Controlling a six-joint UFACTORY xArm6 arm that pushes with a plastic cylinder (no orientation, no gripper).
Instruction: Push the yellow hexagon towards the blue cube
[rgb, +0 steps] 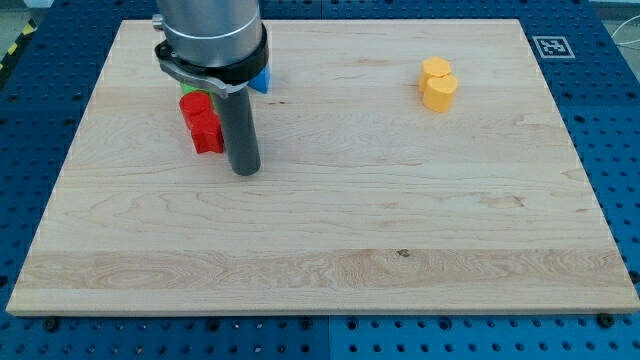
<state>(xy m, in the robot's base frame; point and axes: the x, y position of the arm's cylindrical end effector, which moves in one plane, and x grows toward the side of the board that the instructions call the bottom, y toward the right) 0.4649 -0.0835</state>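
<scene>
The yellow hexagon (439, 92) stands on the wooden board at the view's upper right, touching a second yellow block (435, 68) just below it. Only a corner of a blue block (261, 80) shows at the upper left, behind the arm; its shape cannot be made out. My tip (245, 170) rests on the board at the left, just right of two red blocks (203, 123) and below the blue block. The tip is far to the left of the yellow hexagon.
A sliver of a green block (187, 90) shows above the red blocks, mostly hidden by the arm. The arm's grey body (212, 30) covers the board's upper left. A fiducial marker (550, 46) sits at the board's upper right corner.
</scene>
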